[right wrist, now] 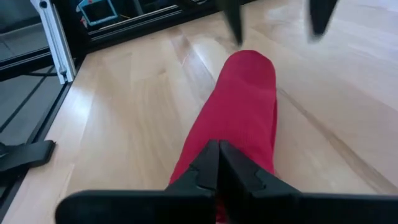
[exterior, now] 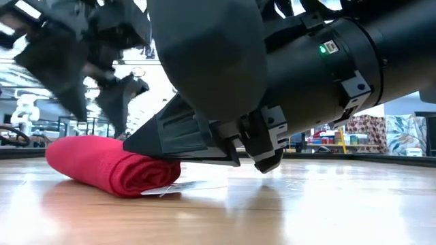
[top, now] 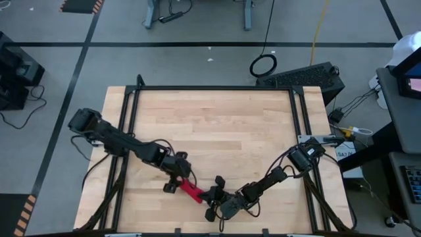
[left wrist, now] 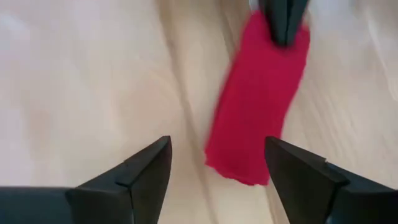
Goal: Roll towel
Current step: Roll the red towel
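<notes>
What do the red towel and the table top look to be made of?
The towel: soft woven or knitted cloth, matte, with a fine ribbed texture; it lies rolled. The table top: pale wood, probably butcher-block planks, with visible grain lines and a faint sheen that mirrors the towel in the low view.

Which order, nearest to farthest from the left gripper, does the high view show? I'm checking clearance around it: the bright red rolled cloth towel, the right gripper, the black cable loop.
1. bright red rolled cloth towel: right beside the open left gripper, near the front of the wooden table.
2. right gripper: at the towel's other end.
3. black cable loop: beyond the table's far edge.
</notes>
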Controlling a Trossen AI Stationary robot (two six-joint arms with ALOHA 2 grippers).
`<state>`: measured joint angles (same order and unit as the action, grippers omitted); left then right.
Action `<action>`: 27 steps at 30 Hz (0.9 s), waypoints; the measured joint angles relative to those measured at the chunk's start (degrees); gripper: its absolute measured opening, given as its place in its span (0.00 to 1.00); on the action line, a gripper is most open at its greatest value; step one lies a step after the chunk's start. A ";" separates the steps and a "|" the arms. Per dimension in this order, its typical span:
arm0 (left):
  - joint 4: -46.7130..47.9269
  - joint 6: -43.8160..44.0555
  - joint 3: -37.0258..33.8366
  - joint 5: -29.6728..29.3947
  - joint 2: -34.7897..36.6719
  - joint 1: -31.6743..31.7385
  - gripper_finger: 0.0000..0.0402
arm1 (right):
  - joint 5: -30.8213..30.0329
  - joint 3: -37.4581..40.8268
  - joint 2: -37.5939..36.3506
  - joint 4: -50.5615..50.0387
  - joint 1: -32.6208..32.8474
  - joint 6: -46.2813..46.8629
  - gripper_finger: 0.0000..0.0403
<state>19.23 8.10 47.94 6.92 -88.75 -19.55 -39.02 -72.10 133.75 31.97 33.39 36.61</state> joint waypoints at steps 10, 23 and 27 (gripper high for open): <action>-28.05 0.33 -7.27 -6.37 3.29 -9.63 0.50 | 0.08 0.04 0.04 -0.49 0.02 0.23 0.01; -67.78 0.48 -21.73 -16.07 -10.44 -12.60 0.06 | 0.11 0.15 0.07 -0.16 0.02 -1.38 0.01; -68.66 1.05 -21.80 -16.24 -14.45 -12.57 0.01 | 0.02 0.15 0.07 -0.27 0.04 -1.30 0.01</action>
<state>-49.43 9.15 26.15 -9.32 -103.21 -32.12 -39.00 -71.94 133.82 31.70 33.43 35.31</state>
